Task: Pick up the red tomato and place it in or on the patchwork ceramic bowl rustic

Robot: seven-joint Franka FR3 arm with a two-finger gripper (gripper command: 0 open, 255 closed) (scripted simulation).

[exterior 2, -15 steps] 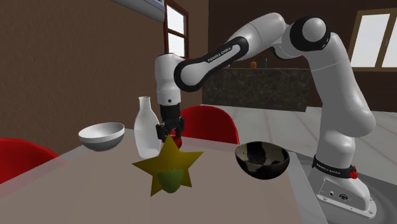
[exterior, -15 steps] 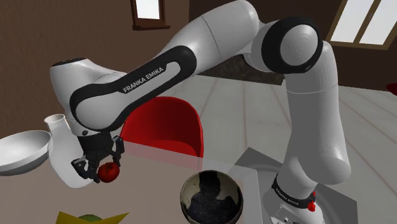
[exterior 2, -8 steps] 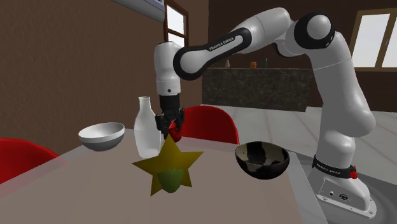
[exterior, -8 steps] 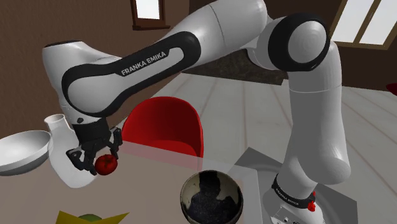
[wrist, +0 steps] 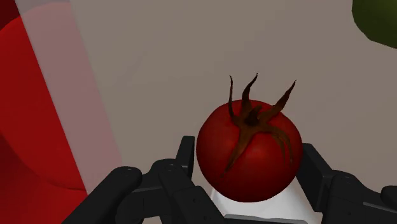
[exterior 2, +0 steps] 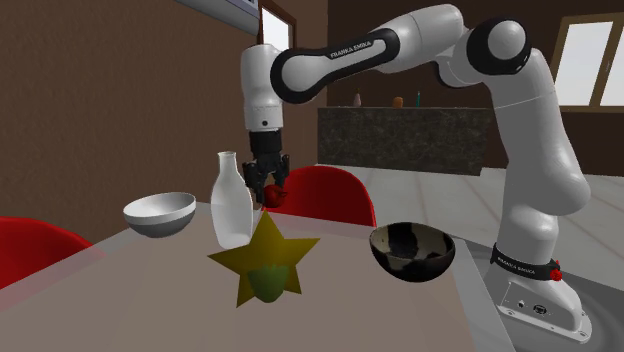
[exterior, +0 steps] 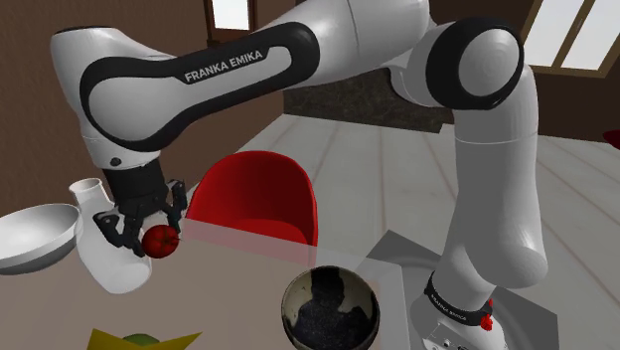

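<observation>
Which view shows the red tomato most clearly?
The wrist view: the tomato is large there, its dark stem visible, clasped by the gripper. The shoulder view shows it small, beside the white bottle. The second exterior view shows a small red part.

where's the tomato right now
Clasped in the gripper, the tomato hangs at the shoulder view's left, beside the white bottle, up-left of the dark bowl.
</observation>
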